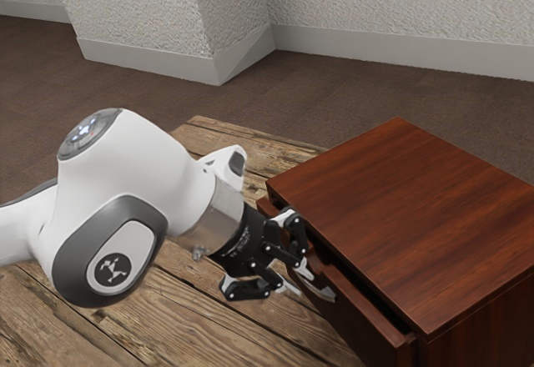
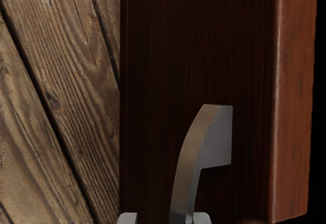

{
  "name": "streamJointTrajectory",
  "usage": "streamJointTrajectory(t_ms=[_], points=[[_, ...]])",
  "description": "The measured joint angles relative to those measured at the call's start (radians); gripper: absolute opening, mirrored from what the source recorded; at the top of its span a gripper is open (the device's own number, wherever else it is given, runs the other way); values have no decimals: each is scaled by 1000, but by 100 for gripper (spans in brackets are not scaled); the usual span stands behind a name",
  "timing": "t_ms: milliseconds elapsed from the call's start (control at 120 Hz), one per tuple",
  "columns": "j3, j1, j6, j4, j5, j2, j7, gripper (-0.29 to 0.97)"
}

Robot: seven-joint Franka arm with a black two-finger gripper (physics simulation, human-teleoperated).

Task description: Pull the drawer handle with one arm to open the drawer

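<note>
Exterior view: the arm [image 1: 108,217] reaches from the exterior view's left across the plank worktop [image 1: 209,317] to a dark red cabinet [image 1: 400,192] standing at the exterior view's right. The gripper [image 1: 288,263] is at the drawer handle [image 1: 321,288], a curved silver bar mounted on the drawer front [image 1: 359,304], just under the cabinet top. Whether the gripper is clamped on the handle or merely stands around it cannot be told from either view. The drawer looks drawn out a short way at most, so the greater part of the pull appears to remain.

Wrist view: the handle [image 2: 204,147] rises from directly under the hand against the drawer front [image 2: 168,56], with the worktop [image 2: 51,107] planks beside it.

Likely faults from this position:

1. Slip. If the hold is loose or sits near the handle's end, a pull may drag the gripper off the curved bar and leave the drawer where it is.
2. Binding. A pull that is not in line with the drawer's travel may skew the drawer in its opening and stall it.
3. Shifting the cabinet. If the drawer resists, the force may slide the whole cabinet toward the arm across the worktop.
4. Collision. The hand sits close under the cabinet top, so any upward drift may strike its edge.
</note>
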Motion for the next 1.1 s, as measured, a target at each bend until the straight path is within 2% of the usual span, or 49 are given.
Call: streamJointTrajectory(t_ms=[292, 1100], points=[[8, -1, -22, -7, 2, -11, -1, -8], [27, -6, -42, -120, 4, -149, -12, -11]])
